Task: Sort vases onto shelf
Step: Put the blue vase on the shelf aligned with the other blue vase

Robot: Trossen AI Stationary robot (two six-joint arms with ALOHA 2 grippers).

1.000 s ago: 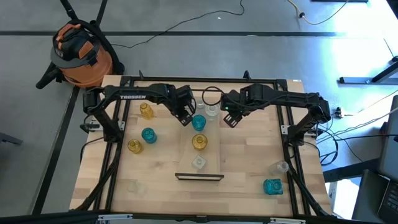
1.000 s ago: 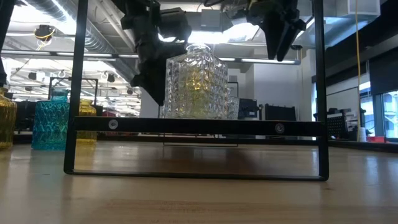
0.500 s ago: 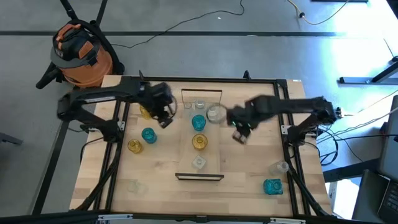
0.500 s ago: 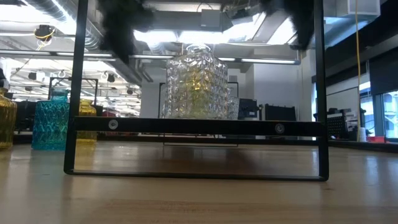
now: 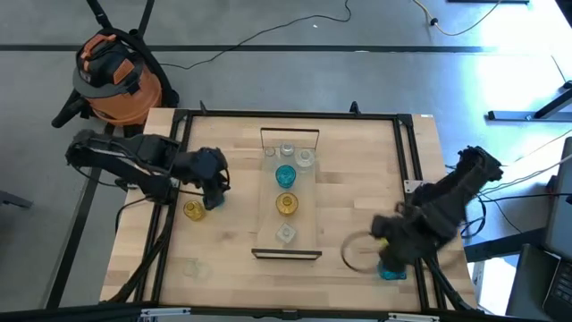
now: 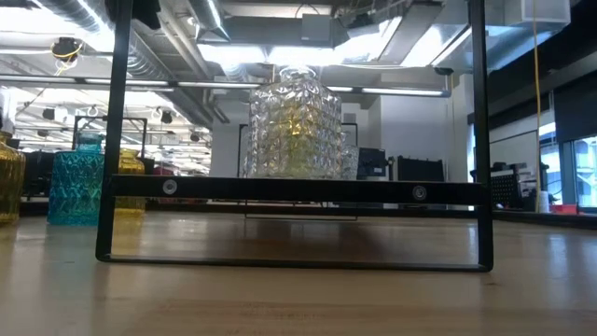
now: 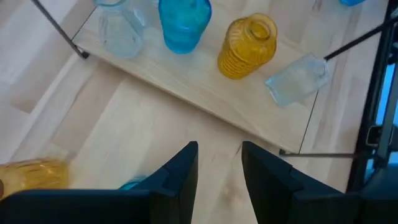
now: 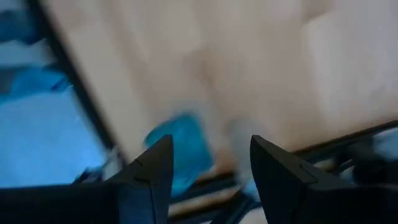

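The shelf [image 5: 299, 219] lies along the table's middle, with wire frames at both short ends. On it stand three clear vases [image 5: 286, 152], a teal vase [image 5: 285, 174], an amber vase [image 5: 286, 204] and a cut-glass clear vase [image 6: 292, 131]. My left gripper [image 7: 219, 167] is open and hangs left of the shelf, over a teal vase [image 7: 134, 183] beside an amber vase [image 5: 194, 210]. My right gripper [image 8: 210, 163] is open and hovers at the near right corner, over another teal vase [image 8: 179, 155].
A clear vase [image 5: 192, 266] stands near the table's near left corner. The low view shows a teal vase [image 6: 79, 187] and amber vases [image 6: 9, 182] left of the shelf's near wire frame [image 6: 294, 191]. An orange vacuum [image 5: 116, 76] sits beyond the far left corner.
Both arms have drawn away from the shelf's far end. The left gripper has moved toward the table's left and near edges, over the teal vase there. The right arm has swung fast toward the near right corner. The vases on the shelf have stayed put.
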